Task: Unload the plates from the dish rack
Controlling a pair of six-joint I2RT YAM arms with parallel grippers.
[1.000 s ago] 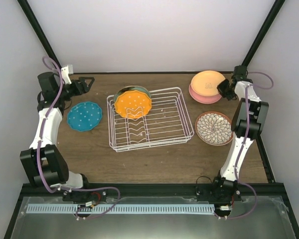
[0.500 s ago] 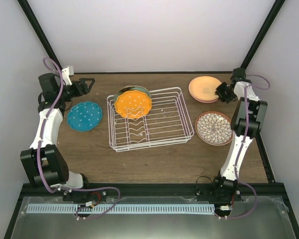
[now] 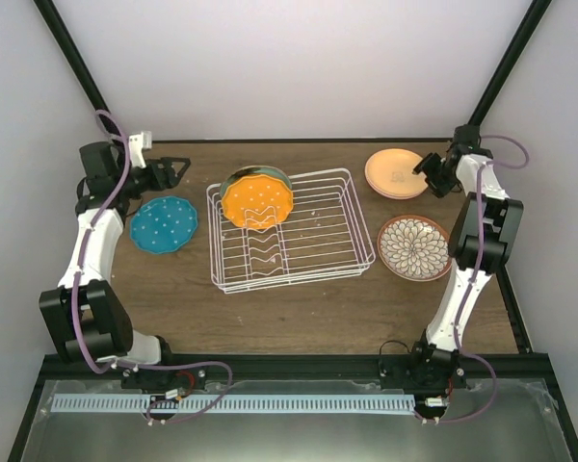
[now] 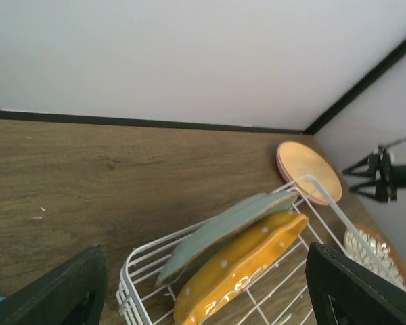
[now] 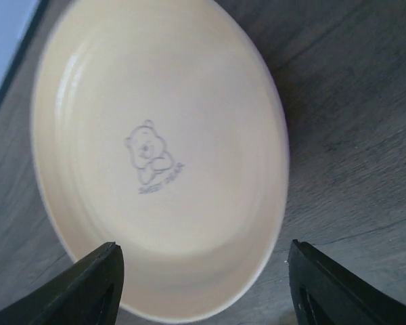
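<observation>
Hovering over pale yellow plate (image 5: 155, 156), right fingers (image 5: 98, 284) spread; left fingers (image 4: 74, 291) spread near dish rack (image 3: 313, 231)

Brown wooden table (image 3: 299, 308). White wire dish rack (image 3: 294, 278) sat mid-frame. Teal dotted plate (image 3: 164, 224) lay flat at left, apart from the rack. Floral plate (image 3: 414, 247) lay right. Plate stack (image 3: 397, 173), pale yellow on top, sat upper right.
</observation>
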